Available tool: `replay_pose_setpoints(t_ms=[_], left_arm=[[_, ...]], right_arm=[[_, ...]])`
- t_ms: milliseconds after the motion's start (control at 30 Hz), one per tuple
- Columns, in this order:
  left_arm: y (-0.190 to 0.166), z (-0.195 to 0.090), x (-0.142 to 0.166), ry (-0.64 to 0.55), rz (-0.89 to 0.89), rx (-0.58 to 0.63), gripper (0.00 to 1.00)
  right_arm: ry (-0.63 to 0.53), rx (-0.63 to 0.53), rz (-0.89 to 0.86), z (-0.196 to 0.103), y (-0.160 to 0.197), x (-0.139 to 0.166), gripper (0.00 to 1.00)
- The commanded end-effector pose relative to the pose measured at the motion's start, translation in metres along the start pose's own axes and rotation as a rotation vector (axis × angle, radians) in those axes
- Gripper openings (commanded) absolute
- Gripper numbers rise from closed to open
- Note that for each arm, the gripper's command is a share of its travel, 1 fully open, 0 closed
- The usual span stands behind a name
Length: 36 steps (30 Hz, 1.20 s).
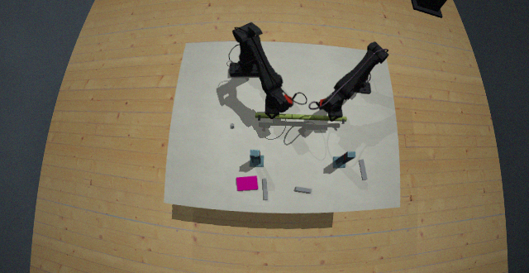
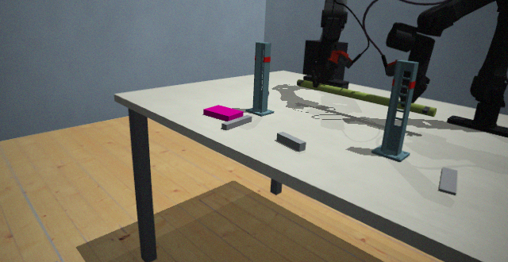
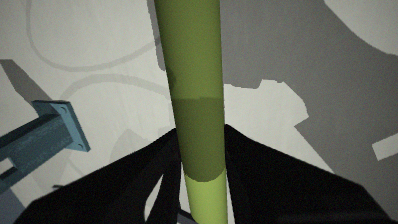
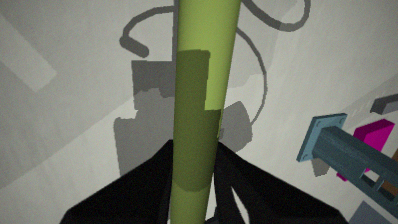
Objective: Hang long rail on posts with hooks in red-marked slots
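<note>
Closed on the raised green rail (image 1: 302,117) (image 2: 357,94) (image 3: 197,75) (image 4: 207,30), the left fingers (image 1: 335,117) (image 2: 415,96) and right fingers (image 1: 271,115) (image 2: 316,81) grip it crosswise, its long axis roughly parallel to the line of two posts standing well beyond them.

Upper part of one arm (image 2: 335,0), cut off in the exterior view.
</note>
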State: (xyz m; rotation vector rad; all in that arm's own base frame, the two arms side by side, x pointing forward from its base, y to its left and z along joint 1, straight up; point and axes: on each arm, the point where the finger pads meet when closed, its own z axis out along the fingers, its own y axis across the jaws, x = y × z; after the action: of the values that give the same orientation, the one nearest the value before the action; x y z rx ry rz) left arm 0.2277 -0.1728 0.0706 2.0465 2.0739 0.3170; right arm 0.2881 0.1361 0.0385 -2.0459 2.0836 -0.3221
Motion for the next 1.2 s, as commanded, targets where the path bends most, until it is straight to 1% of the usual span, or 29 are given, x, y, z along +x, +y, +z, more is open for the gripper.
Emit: replay_pose_setpoints(t_ms=[0,100,167,367,667,733,833,1167], left_arm=[[0.023,-0.014,-0.001,-0.003,-0.013,-0.17,0.19],[0.03,-0.019,-0.001,-0.003,-0.014,-0.216,0.19],[0.03,-0.019,-0.001,-0.003,-0.014,-0.216,0.19],[0.044,-0.026,-0.001,-0.004,-0.015,-0.27,0.19],[0.077,-0.035,-0.003,-0.009,-0.017,-0.284,0.19],[0.077,-0.035,-0.003,-0.009,-0.017,-0.284,0.19],[0.088,-0.038,-0.003,-0.009,-0.018,-0.287,0.19],[0.124,-0.044,-0.005,-0.006,-0.014,-0.27,0.19]], right_arm=[[-0.006,0.181,0.013,-0.016,-0.028,-0.003,0.19],[-0.006,0.227,0.013,-0.021,-0.035,-0.003,0.19],[-0.006,0.227,0.013,-0.021,-0.035,-0.003,0.19],[-0.006,0.282,0.014,-0.028,-0.05,-0.002,0.19],[-0.007,0.297,0.014,-0.038,-0.083,0.0,0.19],[-0.007,0.297,0.014,-0.038,-0.083,0.0,0.19],[-0.006,0.3,0.014,-0.041,-0.094,0.001,0.19],[-0.005,0.284,0.016,-0.047,-0.129,0.003,0.19]])
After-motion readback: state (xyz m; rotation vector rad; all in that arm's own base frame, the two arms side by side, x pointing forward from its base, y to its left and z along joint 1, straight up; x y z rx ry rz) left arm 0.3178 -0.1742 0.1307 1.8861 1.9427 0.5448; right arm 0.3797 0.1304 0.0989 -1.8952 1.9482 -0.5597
